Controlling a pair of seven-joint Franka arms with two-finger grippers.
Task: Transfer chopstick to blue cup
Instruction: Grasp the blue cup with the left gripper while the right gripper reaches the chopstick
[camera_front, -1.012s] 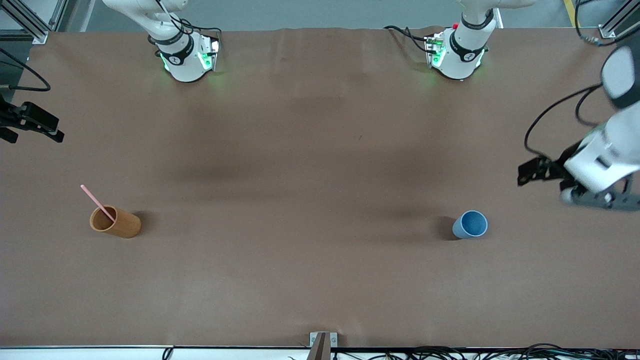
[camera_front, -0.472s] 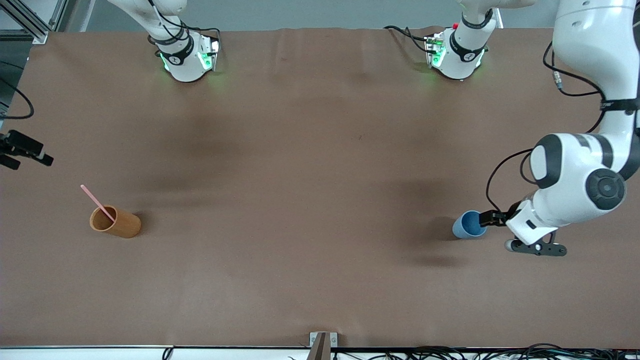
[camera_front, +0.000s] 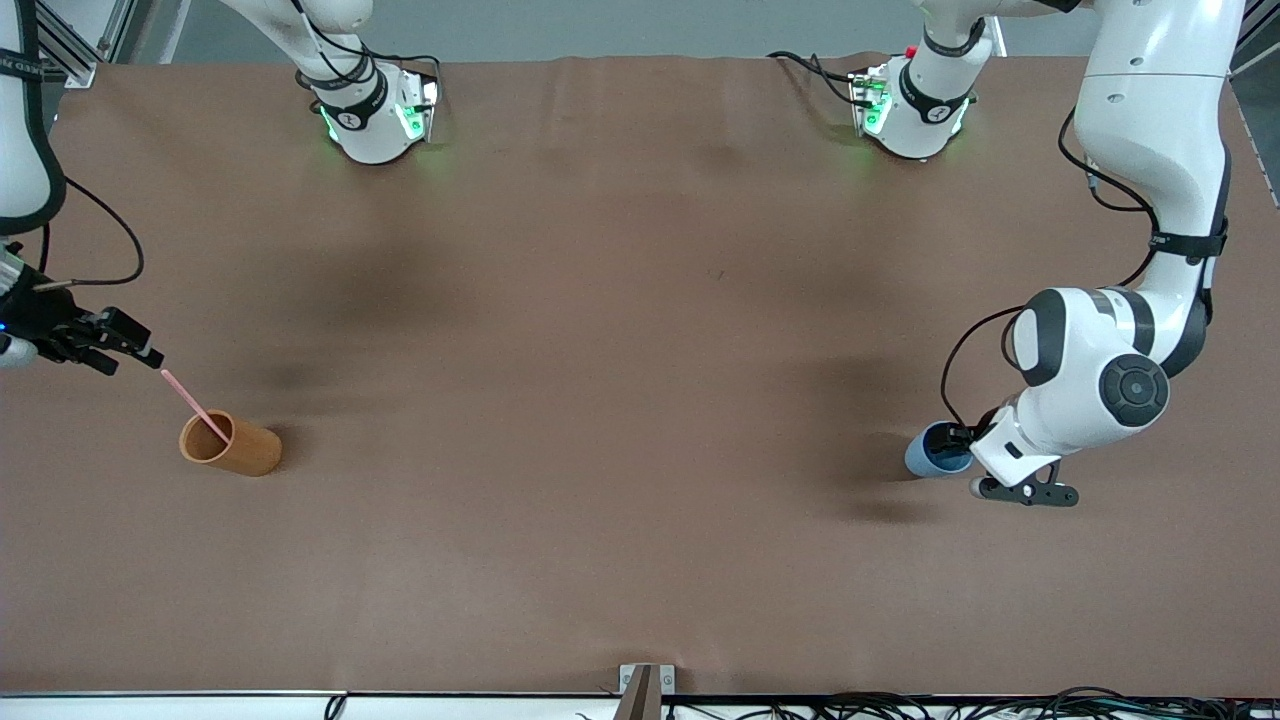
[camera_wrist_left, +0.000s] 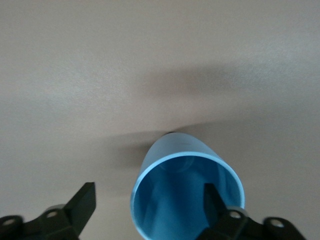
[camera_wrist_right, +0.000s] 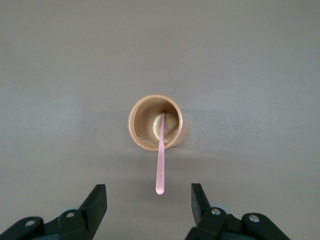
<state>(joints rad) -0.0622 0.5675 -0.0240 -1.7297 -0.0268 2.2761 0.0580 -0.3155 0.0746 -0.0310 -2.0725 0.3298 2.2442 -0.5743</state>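
Chopstick (camera_front: 195, 403): thin, straight, pale pink, leaning in the orange-brown cylindrical cup (camera_front: 232, 445) at lower left of the front view. Its free tip points at the right tool (camera_front: 128, 345), whose fingers stand spread just off the tip, not touching; in the right wrist view the tip (camera_wrist_right: 160, 191) lies between the spread fingers.

Blue cup (camera_front: 930, 452): round, smooth, slightly tapered, darker inside, at lower right. Left tool (camera_wrist_left: 150, 200) spread, one finger (camera_wrist_left: 212, 200) inside the rim, the other outside.

Bench (camera_front: 620, 350): matte brown cover.
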